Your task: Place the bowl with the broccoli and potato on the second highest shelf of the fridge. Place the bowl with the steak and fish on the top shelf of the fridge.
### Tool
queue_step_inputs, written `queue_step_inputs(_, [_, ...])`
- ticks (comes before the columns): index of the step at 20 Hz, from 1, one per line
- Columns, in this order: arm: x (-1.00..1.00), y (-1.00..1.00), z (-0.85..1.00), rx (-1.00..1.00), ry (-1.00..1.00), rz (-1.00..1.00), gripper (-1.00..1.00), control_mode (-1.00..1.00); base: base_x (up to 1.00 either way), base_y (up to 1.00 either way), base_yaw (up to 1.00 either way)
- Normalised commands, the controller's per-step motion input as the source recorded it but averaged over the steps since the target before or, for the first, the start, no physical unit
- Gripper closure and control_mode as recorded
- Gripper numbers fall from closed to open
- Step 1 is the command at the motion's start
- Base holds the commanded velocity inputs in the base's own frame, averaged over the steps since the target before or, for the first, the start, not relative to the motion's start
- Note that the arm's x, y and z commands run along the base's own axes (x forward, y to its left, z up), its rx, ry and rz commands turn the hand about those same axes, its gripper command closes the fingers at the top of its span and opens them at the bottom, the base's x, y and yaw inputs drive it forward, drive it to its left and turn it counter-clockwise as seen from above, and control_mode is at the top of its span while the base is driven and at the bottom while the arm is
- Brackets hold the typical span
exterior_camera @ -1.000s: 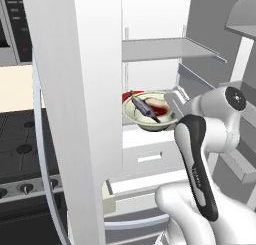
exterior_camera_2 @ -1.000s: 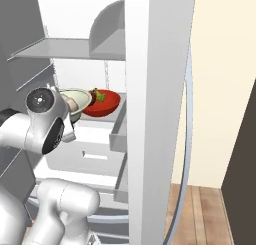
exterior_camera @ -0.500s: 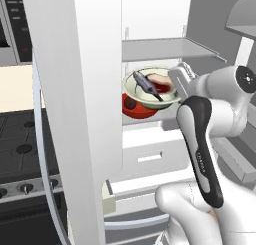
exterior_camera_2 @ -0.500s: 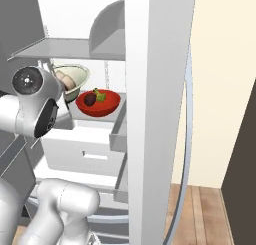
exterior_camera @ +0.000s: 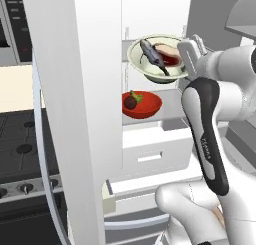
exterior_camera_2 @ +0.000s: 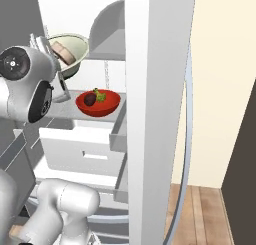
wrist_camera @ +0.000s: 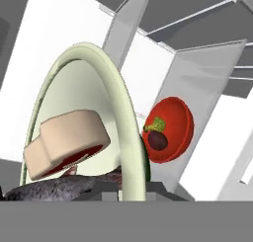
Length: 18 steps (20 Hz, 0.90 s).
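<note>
A pale green bowl [exterior_camera: 156, 59] carrying the dark grey fish [exterior_camera: 151, 55] and the reddish steak [exterior_camera: 169, 54] hangs in the air inside the open fridge [exterior_camera: 85, 89]. My gripper [exterior_camera: 185, 56] is shut on its right rim. In the hand view the rim [wrist_camera: 123, 127] runs up from my gripper [wrist_camera: 131, 186], with the steak [wrist_camera: 66, 142] and fish [wrist_camera: 54, 189] inside. Below it, the red bowl [exterior_camera: 142, 104] with the potato [exterior_camera: 130, 102] and broccoli [exterior_camera: 136, 95] rests on a grey shelf [exterior_camera: 172, 105] just above the drawers. Both the pale bowl [exterior_camera_2: 70, 50] and the red bowl [exterior_camera_2: 98, 102] also appear from the right.
The open fridge door [exterior_camera: 75, 114] stands close on the left, another door [exterior_camera_2: 155, 114] on the right. A white drawer [exterior_camera: 150, 151] juts out under the red bowl. A higher shelf [exterior_camera_2: 110, 50] runs at the held bowl's level. A dark stove [exterior_camera: 20, 159] lies left.
My arm has lifted the pale green bowl from level with the red bowl to well above it. The red bowl has stayed on its shelf.
</note>
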Motion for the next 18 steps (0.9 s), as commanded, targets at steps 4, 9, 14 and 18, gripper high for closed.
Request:
queue_step_inputs(4, [0.18,-0.11,0.31,0.17,-0.23,-0.09,1.00,-1.00,0.00,0.00,0.00])
queue_step_inputs(9, [0.86,0.00,0.31,0.04,-0.11,-0.04,1.00,-1.00,0.00,0.00,0.00])
queue_step_inputs(14, [1.00,0.00,0.07,0.00,0.09,0.00,1.00,-1.00,0.00,0.00,0.00])
queue_step_inputs(18, [1.00,0.00,0.00,-0.02,0.20,0.00,1.00,-1.00,0.00,0.00,0.00])
